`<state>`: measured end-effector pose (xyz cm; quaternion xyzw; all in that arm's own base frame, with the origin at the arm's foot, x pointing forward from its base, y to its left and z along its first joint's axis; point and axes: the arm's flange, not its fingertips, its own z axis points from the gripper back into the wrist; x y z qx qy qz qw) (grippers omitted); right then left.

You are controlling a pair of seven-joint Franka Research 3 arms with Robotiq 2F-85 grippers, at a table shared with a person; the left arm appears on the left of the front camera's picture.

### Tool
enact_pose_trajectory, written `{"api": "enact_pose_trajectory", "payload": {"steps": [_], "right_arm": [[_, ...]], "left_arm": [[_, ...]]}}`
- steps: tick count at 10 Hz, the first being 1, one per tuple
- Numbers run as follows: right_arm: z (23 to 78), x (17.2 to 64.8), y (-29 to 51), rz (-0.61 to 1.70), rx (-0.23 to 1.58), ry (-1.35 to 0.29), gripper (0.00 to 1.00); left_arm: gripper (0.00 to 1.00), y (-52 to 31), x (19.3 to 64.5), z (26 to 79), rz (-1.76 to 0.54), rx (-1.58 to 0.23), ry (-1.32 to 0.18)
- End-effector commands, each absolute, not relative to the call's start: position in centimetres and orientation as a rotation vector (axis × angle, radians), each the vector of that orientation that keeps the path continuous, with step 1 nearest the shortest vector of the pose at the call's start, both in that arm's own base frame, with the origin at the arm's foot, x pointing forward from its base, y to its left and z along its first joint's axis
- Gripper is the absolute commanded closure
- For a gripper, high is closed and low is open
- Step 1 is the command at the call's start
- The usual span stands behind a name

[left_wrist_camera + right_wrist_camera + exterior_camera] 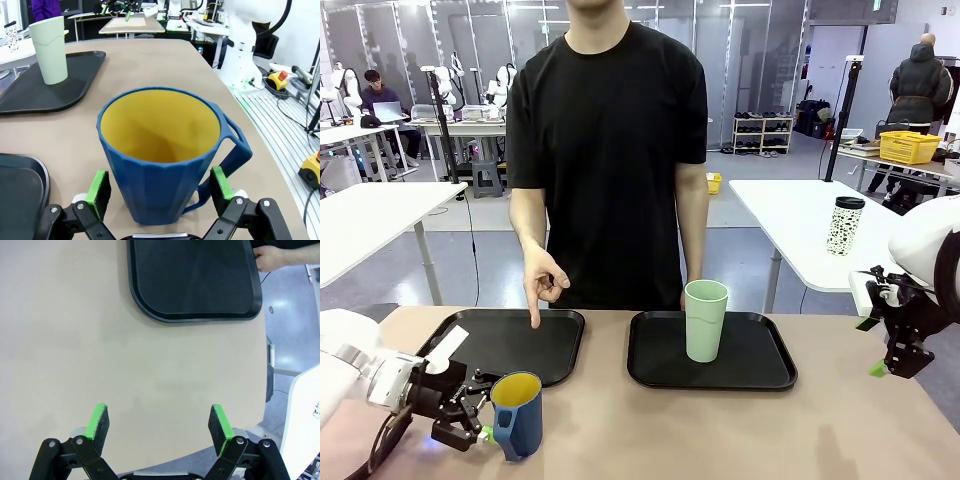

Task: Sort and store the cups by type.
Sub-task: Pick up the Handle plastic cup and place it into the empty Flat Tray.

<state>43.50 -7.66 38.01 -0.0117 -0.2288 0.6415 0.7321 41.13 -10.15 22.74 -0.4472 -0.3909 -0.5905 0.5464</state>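
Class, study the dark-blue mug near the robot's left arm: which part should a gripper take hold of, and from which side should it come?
Grip the blue mug across its body, low on the faceted wall, coming in level from the robot's side. It stands upright on the table, tapering downward, with its handle off to one side, so the left gripper can straddle the walls, as its open pads are lined up to do.

The blue mug [167,155] looks like matt, faceted plastic, yellow inside. The green tumbler [705,320] is smooth, pale plastic. Both black trays [740,375] have a slight sheen against the matt tan table [720,430].
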Motion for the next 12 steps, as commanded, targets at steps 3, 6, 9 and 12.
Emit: {"api": "enact_pose_trajectory", "payload": {"steps": [3,6,9,12], "right_arm": [[38.1,43.4,-7.7,1.412,-0.036,-0.500,0.00],[38.1,43.4,-7.7,1.412,-0.036,-0.500,0.00],[38.1,43.4,-7.7,1.412,-0.036,-0.500,0.00],[38.1,43.4,-7.7,1.412,-0.036,-0.500,0.00]], "left_arm": [[0.00,-11.6,41.4,21.8,-1.428,-1.078,-0.999],[0.00,-12.5,41.2,21.5,-1.449,-1.107,-0.994],[0.00,-13.0,41.4,21.4,-1.462,-1.115,-0.978],[0.14,-13.1,41.5,21.1,-1.490,-1.131,-0.985]]}}
